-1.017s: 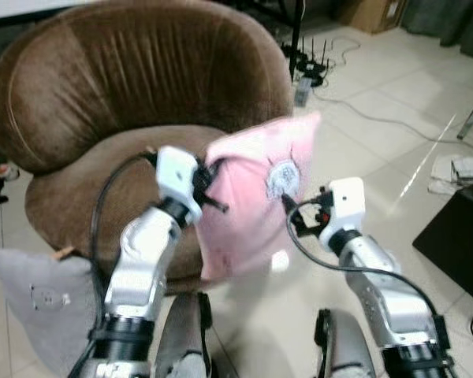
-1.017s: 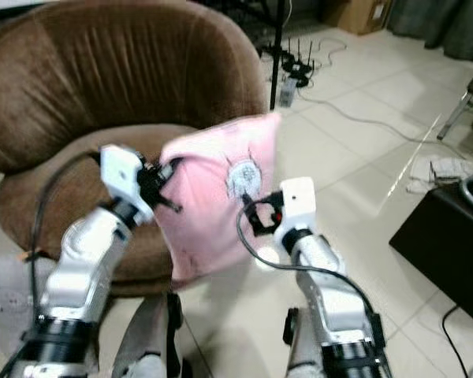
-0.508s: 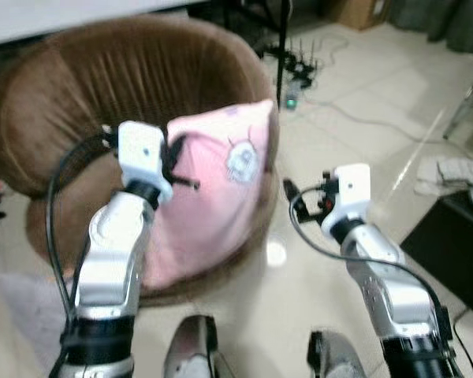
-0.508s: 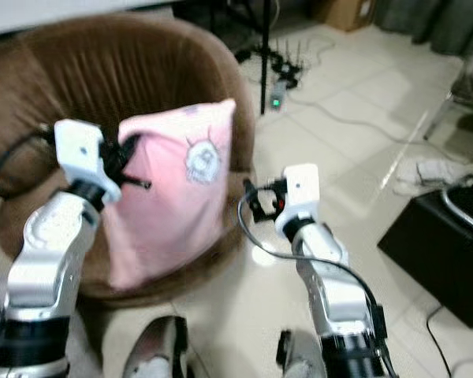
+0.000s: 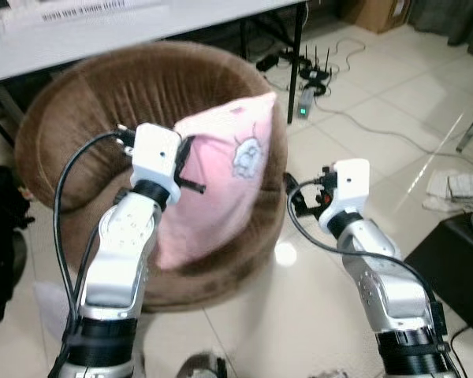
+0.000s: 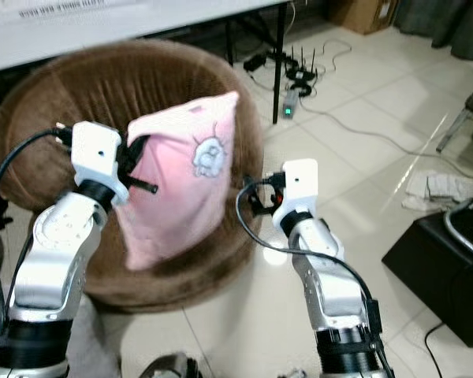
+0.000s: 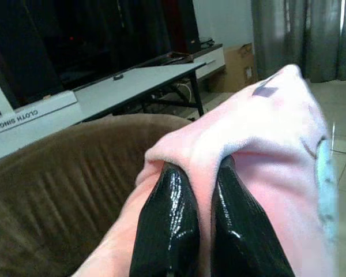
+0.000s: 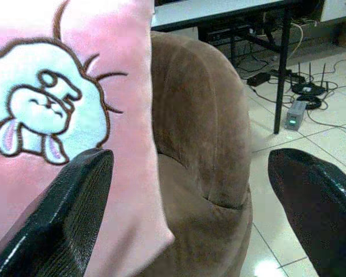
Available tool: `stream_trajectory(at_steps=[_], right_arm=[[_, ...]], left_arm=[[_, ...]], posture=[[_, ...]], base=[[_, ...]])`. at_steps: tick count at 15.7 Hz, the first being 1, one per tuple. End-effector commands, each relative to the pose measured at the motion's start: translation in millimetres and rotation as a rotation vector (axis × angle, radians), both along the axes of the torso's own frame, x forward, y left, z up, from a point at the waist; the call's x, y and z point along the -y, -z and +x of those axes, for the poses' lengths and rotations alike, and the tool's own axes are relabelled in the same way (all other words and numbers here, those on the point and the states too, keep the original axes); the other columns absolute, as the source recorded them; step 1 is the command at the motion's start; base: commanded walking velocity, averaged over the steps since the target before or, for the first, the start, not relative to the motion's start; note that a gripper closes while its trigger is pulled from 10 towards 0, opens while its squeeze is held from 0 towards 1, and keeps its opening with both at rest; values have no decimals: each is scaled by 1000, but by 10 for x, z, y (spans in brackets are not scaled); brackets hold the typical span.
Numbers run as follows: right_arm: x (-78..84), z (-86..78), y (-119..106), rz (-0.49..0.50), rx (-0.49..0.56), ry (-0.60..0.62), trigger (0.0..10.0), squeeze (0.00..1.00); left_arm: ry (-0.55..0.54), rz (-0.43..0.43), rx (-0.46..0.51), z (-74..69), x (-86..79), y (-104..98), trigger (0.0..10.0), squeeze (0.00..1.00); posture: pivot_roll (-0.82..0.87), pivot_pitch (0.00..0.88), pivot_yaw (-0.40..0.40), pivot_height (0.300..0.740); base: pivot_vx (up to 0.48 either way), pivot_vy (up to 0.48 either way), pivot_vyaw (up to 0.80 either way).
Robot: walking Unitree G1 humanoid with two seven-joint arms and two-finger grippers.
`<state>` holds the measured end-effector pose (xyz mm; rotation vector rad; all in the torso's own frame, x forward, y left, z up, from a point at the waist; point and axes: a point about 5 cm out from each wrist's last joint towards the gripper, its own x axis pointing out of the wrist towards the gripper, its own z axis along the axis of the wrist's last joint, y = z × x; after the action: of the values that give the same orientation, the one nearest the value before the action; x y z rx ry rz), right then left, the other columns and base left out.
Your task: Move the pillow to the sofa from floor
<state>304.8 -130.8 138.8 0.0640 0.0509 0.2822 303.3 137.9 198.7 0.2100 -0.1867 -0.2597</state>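
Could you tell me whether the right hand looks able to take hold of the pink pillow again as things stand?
Probably yes. The right hand is open and apart from the pink pillow, which the left hand pinches above the brown sofa. Nothing lies between them, and the pillow's near edge faces its fingers.

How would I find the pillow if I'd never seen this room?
Look for the big round brown sofa chair in front of the white table. The pillow hangs over its seat, pinched at one edge by the left gripper. It is the only pink thing, with a white cartoon bunny on it.
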Motion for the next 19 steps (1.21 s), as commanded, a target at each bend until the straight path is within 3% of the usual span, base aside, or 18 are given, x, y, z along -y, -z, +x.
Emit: stream_trajectory(at_steps=[1,6,19], right_arm=[[11,-7,38,0,-10,10,10000,0],[4,39,23,-15,-8,8,10000,0],[-101,46,52,-72,13,-44,10000,0]], left_arm=[[4,13,56,-20,-2,-99,10000,0],[-16,-11,70,10,-82,-142,10000,0],[-11,8,56,-3,-117,-111,10000,0]], posture=[[63,0,78,740],[67,0,77,740],[91,0,63,740]], base=[[0,0,0],[122,0,0],[453,0,52]])
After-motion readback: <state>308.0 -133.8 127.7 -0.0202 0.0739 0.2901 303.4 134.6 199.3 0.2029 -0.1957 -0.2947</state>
